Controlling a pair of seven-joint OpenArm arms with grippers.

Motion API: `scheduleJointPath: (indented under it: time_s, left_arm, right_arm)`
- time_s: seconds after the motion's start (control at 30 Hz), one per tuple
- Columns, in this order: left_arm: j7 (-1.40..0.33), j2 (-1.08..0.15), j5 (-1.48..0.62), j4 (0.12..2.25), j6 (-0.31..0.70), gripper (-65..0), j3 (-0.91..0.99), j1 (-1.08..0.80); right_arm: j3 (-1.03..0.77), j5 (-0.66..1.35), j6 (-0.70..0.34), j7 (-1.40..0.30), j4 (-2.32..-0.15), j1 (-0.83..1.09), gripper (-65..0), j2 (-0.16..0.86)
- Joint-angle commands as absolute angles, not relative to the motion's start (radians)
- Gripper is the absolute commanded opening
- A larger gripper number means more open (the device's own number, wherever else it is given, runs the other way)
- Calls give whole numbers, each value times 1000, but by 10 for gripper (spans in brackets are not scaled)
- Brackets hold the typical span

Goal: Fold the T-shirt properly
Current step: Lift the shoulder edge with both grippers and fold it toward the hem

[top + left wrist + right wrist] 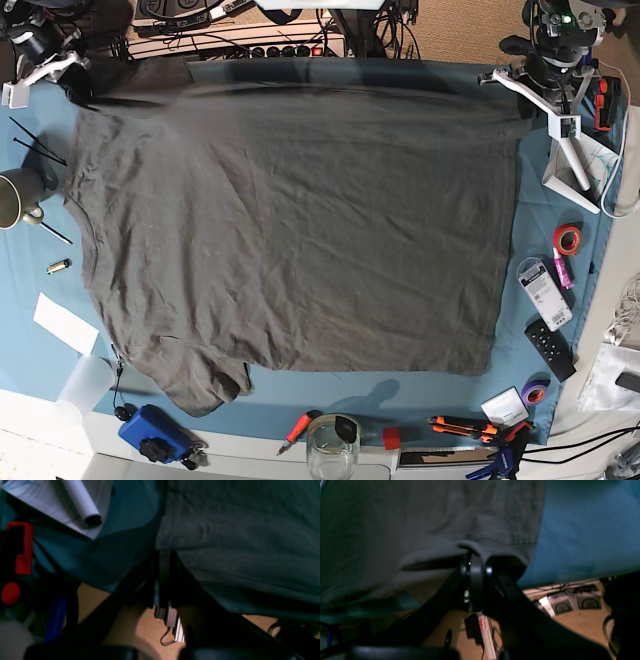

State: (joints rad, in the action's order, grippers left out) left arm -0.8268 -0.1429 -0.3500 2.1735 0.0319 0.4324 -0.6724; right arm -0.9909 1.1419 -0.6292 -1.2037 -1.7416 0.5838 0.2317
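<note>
A teal-blue table cloth covers the work surface, dim and shadowy in both wrist views. Beneath its edge a tan carpeted floor catches warm light, with black cables tangled along the far side.

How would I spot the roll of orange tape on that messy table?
Start at the big grey T-shirt spread over the blue tablecloth. Go to the strip of cloth at the picture's right edge: the orange tape roll lies above a pink marker, the only orange ring there.
</note>
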Motion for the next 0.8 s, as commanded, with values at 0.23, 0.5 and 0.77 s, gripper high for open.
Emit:
scheduleJointPath:
  time_s: [0.23, 0.5, 0.77]
  left_arm:
    - [-783, -184, -337, 2191, 27, -650, 439, -637]
    - [-775, -200, -338, 2190, 27, -650, 439, -595]
    - [-762, -200, -345, 2161, 28, -650, 437, -564]
  right_arm:
    - [-1002, 1151, -632, -1170, -1754, 552, -650, 250]
    - [-1002, 1125, -632, -1166, -1754, 511, -650, 250]
    - [-968, 1046, -604, -1151, -1754, 440, -650, 278]
